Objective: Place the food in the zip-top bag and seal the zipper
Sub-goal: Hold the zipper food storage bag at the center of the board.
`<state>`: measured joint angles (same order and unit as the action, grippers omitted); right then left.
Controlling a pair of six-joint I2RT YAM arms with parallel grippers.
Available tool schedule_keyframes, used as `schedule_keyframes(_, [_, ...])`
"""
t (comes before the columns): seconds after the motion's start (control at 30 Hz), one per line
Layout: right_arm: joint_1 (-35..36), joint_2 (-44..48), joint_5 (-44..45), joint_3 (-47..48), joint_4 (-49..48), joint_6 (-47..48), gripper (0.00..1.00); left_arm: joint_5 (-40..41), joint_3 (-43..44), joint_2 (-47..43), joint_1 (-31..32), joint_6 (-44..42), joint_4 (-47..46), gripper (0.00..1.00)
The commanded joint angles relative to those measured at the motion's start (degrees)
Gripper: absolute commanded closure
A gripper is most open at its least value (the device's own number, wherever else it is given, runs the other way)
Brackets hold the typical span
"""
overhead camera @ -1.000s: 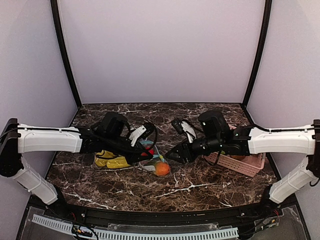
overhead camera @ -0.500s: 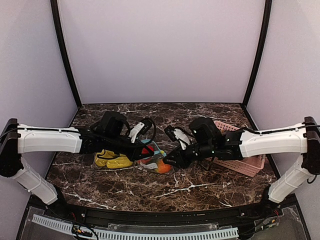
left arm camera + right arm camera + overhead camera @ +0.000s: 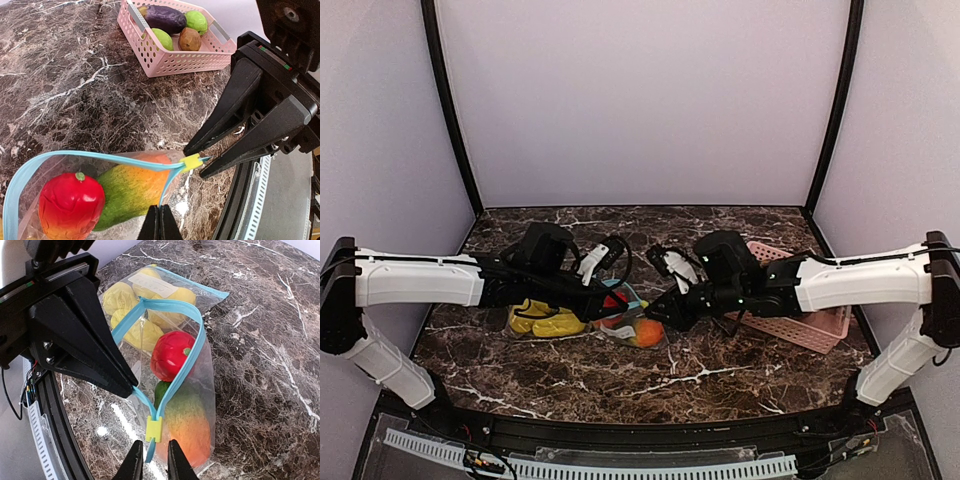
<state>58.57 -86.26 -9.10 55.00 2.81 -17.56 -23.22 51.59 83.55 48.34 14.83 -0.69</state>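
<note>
Pink slatted basket [image 3: 175,59] on the dark marble table [image 3: 720,370], right side

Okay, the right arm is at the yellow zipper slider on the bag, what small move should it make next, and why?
Probably close the right gripper fully on the yellow slider. Its jaws bracket the slider with a small gap left, the left gripper pinches the bag edge, and the blue zipper gapes open over the red fruit.

Bag [image 3: 100,165]: cut off at the frame edge left of the left gripper [image 3: 160,220].
Basket's [image 3: 810,325] contents: a purple eggplant, two green fruits and a brown one.
</note>
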Motion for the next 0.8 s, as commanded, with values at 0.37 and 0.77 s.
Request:
schedule_keyframes(0.37, [0.3, -0.4, -0.8, -0.1, -2.5, 1.4, 1.0, -1.2, 0.6, -2.0, 0.1, -2.2, 2.4, 0.84])
schedule_keyframes(0.77, [-3.6, 3.4, -14.4, -5.3, -6.8, 3.5, 1.0, -0.2, 8.0, -3.8, -0.4, -12.0, 12.2, 0.31])
